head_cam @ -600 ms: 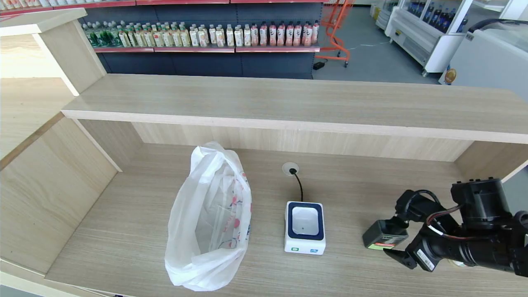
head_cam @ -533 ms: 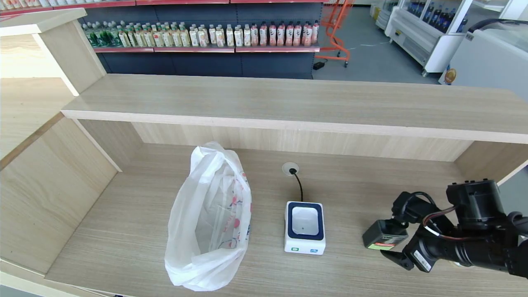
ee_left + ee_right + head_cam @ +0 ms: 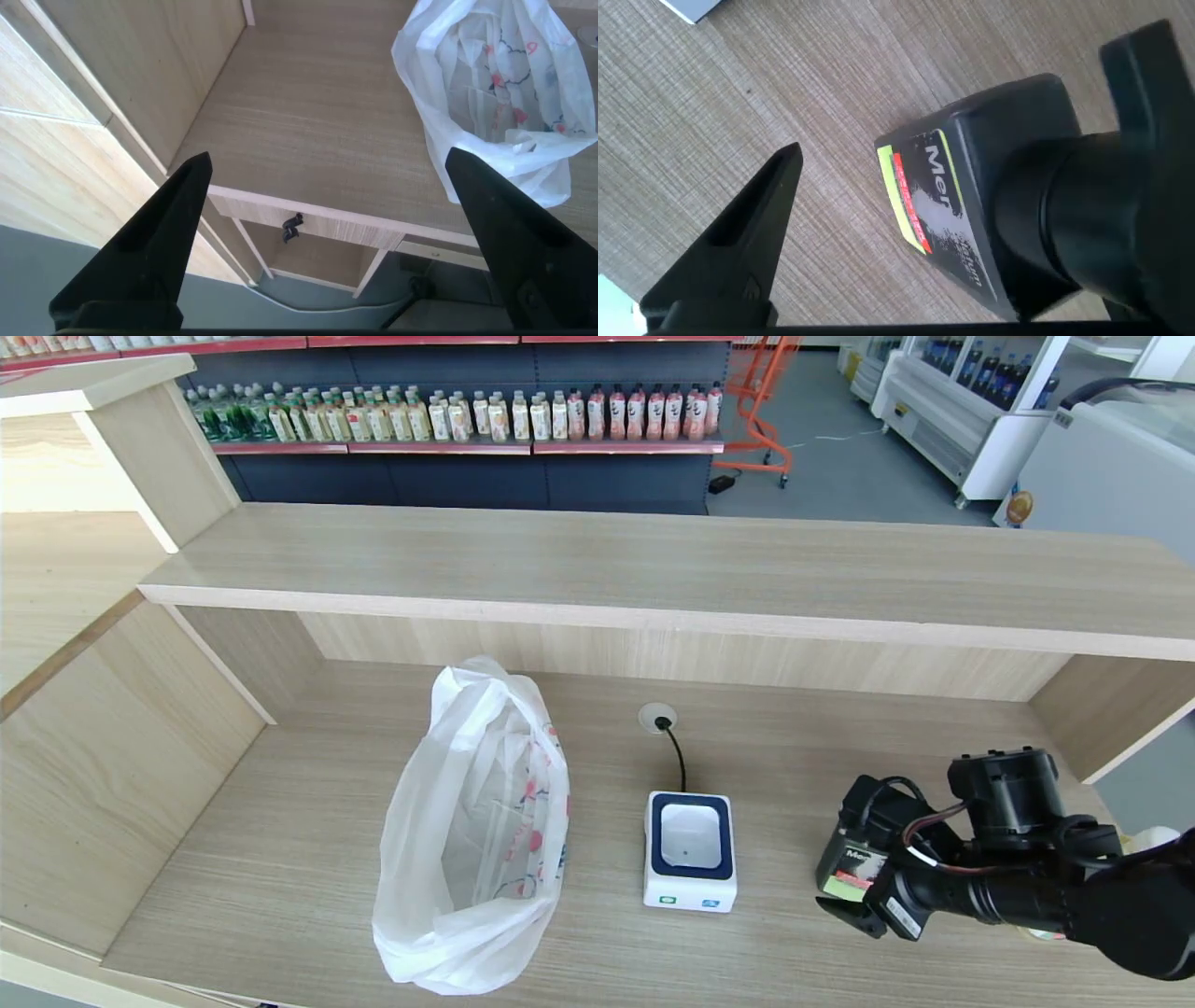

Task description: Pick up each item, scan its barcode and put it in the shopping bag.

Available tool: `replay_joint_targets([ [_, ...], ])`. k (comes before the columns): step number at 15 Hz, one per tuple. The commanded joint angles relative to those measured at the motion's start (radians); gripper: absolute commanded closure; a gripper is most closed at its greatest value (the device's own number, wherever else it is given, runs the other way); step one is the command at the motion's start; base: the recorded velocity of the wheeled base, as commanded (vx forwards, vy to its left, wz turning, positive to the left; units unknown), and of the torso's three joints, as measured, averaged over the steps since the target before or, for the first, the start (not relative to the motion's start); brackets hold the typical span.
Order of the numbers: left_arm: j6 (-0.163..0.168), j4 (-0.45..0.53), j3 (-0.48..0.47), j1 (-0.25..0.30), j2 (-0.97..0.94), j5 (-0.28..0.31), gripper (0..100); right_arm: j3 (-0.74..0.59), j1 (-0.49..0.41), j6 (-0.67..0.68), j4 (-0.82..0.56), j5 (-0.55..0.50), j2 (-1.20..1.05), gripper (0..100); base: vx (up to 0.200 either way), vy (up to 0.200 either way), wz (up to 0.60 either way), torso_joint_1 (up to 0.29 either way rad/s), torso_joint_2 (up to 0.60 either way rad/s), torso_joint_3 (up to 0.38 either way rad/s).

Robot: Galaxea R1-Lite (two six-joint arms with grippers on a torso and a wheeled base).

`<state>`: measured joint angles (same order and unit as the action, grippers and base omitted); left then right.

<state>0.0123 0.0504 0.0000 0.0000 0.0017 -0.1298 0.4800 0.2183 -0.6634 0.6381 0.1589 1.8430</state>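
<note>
A dark box (image 3: 854, 868) with a green and red label sits tilted at the right of the wooden counter (image 3: 280, 859). My right gripper (image 3: 848, 896) is open around it. In the right wrist view the box (image 3: 971, 205) lies close to one finger (image 3: 1148, 65), while bare wood separates it from the other finger (image 3: 738, 243). The white shopping bag (image 3: 476, 831) stands open left of centre. A white and blue barcode scanner (image 3: 689, 849) rests between bag and box. My left gripper (image 3: 327, 163) hangs open past the counter's front edge, near the bag (image 3: 495, 93).
A raised ledge (image 3: 653, 569) runs along the back and wooden side walls (image 3: 121, 765) close in the work area. The scanner's black cable (image 3: 674, 747) runs to a grommet behind it. Bare counter lies between the bag and the left wall.
My right arm has shifted left and its wrist has turned. The dark box moved a little left with it and tipped, so its labelled face now shows.
</note>
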Motion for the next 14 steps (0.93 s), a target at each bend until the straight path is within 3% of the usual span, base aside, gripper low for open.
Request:
replay_joint_targets([
  [1, 0.000, 0.000, 0.000, 0.000, 0.000, -0.001, 0, 0.009, 0.009, -0.001, 0.009, 0.025, 0.041, 100, 0.000, 0.000, 0.00, 0.000, 0.00, 0.000],
  [8, 0.000, 0.000, 0.000, 0.000, 0.000, -0.001, 0, 0.035, 0.010, 0.011, 0.074, 0.051, 0.022, 100, 0.000, 0.000, 0.00, 0.000, 0.00, 0.000],
  [11, 0.000, 0.000, 0.000, 0.000, 0.000, -0.001, 0, -0.024, 0.009, -0.005, 0.106, 0.050, -0.218, 100, 0.000, 0.000, 0.00, 0.000, 0.00, 0.000],
  [14, 0.000, 0.000, 0.000, 0.000, 0.000, -0.001, 0, -0.107, -0.028, -0.159, 0.103, 0.054, -0.441, 100, 0.000, 0.000, 0.00, 0.000, 0.00, 0.000],
])
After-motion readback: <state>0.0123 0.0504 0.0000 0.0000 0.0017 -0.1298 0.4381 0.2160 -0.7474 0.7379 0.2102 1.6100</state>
